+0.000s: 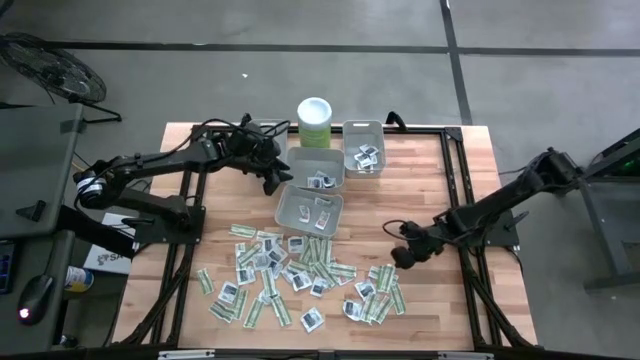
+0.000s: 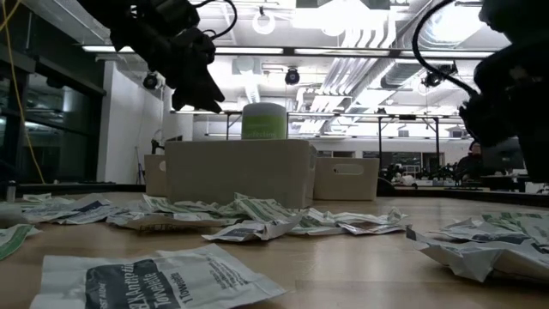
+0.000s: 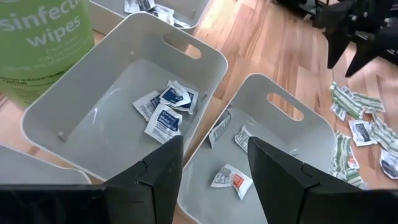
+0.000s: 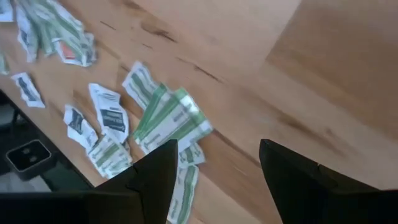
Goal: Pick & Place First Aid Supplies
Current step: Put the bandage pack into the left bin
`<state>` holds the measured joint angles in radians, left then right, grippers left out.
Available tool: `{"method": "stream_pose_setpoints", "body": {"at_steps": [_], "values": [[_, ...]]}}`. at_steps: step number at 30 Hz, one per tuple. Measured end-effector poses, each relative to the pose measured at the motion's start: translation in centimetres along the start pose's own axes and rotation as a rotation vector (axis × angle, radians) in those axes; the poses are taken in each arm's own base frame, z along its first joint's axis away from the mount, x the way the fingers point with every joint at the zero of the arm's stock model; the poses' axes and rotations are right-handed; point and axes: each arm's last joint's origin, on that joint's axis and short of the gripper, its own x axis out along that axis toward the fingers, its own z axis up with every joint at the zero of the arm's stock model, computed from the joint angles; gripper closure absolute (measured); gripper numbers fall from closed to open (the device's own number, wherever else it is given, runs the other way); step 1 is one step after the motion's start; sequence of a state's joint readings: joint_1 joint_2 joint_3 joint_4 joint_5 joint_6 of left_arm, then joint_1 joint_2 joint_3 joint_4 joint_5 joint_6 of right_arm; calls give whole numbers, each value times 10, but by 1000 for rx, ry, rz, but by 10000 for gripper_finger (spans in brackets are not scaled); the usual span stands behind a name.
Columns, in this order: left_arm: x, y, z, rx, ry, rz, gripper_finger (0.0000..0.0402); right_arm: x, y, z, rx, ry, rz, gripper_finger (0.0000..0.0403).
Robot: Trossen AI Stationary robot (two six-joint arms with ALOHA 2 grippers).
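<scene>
Looking straight down, the left gripper (image 1: 277,183) hangs over the near edge of the middle grey bin (image 1: 318,168), just beside the nearest bin (image 1: 308,211), while the right gripper (image 1: 403,256) hovers above bare wood at the right fringe of the scattered first aid packets (image 1: 290,272). A third bin (image 1: 363,146) and a green wipes canister (image 1: 315,122) stand at the table's far edge.

From table height, packets litter the foreground and the left gripper shows dark above the bins; the right arm is only a dim shape at the right — its fingers are hard to make out there.

Past the left wrist, its fingers (image 3: 158,177) stand apart with nothing between them, over the rims of two bins; white squares with dark print (image 3: 166,112) lie in one, a few packets (image 3: 231,180) in the other.

Past the right wrist, both fingers (image 4: 155,180) are spread wide and empty above the wood — green-striped strips (image 4: 168,118) lie just beside them.
</scene>
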<state>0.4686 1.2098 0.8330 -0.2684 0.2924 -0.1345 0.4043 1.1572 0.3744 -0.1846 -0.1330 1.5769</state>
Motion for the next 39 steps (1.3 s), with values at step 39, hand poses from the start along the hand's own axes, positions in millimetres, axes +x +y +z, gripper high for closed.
{"method": "stream_pose_setpoints", "body": {"at_steps": [39], "values": [[0, 1, -3, -10, 26, 2, 222, 29, 5, -2, 66, -37, 23, 327]]}}
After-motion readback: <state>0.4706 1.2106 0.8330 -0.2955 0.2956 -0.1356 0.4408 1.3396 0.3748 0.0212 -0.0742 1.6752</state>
